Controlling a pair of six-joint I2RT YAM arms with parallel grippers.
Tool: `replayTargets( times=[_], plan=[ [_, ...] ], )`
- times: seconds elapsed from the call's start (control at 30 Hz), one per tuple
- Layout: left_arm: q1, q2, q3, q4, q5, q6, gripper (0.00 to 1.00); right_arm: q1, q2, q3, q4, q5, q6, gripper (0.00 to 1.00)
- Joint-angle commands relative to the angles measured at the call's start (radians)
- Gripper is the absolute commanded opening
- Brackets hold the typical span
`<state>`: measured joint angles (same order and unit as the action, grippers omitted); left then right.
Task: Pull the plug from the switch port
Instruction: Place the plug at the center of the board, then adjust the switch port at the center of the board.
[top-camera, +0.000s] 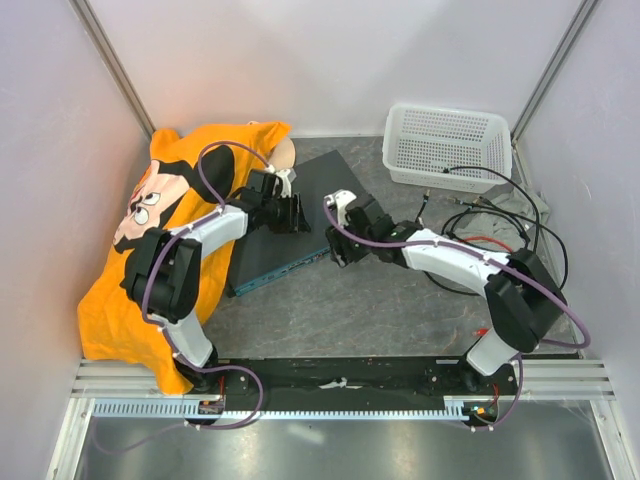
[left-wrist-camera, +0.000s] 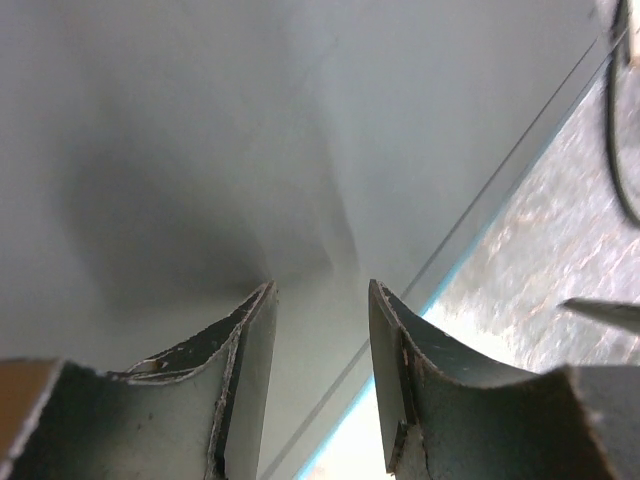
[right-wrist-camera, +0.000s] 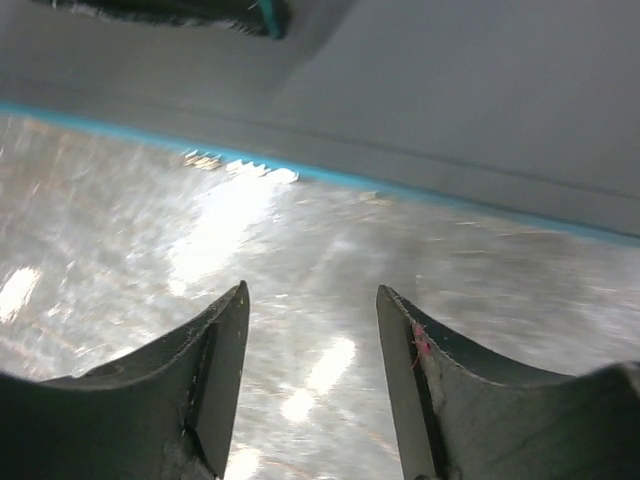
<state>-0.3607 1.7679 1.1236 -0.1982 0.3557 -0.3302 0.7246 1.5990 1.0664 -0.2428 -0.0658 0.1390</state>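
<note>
The switch (top-camera: 310, 190) lies slanted in the middle of the table, dark blue-grey on top with a teal front face (top-camera: 275, 272). My left gripper (top-camera: 292, 216) hovers over the middle of its top. In the left wrist view the left gripper (left-wrist-camera: 320, 286) is open and empty above the grey top (left-wrist-camera: 200, 150). My right gripper (top-camera: 338, 246) sits by the switch's right end. In the right wrist view it (right-wrist-camera: 312, 290) is open over bare table, and the switch's teal-edged side (right-wrist-camera: 450, 100) lies just beyond. I cannot make out the plug in any view.
A white mesh basket (top-camera: 447, 146) stands at the back right. Loose black cables (top-camera: 505, 215) coil on the table right of the right arm. An orange cartoon shirt (top-camera: 130, 260) covers the left side, touching the switch's left end. Walls close in on three sides.
</note>
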Motion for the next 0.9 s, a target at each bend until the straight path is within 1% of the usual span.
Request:
replayTargets(
  times=[0.0,0.1,0.23,0.33,0.37,0.43,0.63,0.73,0.87],
  plan=[
    [-0.001,-0.111,-0.062,-0.044,-0.053,0.026,0.50,0.070,0.044,0.038,0.025,0.084,0.057,0.59],
    [0.002,-0.186,-0.128,-0.014,-0.081,0.040,0.50,0.085,0.085,0.069,0.033,0.090,0.089,0.56],
    [0.000,-0.223,-0.179,0.016,-0.118,0.056,0.52,0.088,0.142,0.112,0.030,0.119,0.138,0.52],
    [0.008,-0.228,-0.211,0.028,-0.152,0.079,0.53,0.098,0.173,0.142,0.027,0.139,0.163,0.51],
    [0.014,-0.229,-0.222,0.020,-0.144,0.071,0.55,0.102,0.180,0.150,0.025,0.139,0.166,0.50],
    [0.035,-0.226,-0.237,0.019,-0.141,0.039,0.56,0.114,0.199,0.159,0.042,0.146,0.174,0.50],
    [0.095,-0.213,-0.303,0.052,-0.124,-0.016,0.54,0.137,0.234,0.178,0.080,0.172,0.168,0.50],
    [0.106,-0.191,-0.309,0.066,-0.101,-0.027,0.53,0.137,0.251,0.199,0.071,0.179,0.159,0.50],
    [0.106,-0.194,-0.294,0.077,-0.115,-0.017,0.54,0.139,0.268,0.210,0.069,0.201,0.165,0.50]
  ],
)
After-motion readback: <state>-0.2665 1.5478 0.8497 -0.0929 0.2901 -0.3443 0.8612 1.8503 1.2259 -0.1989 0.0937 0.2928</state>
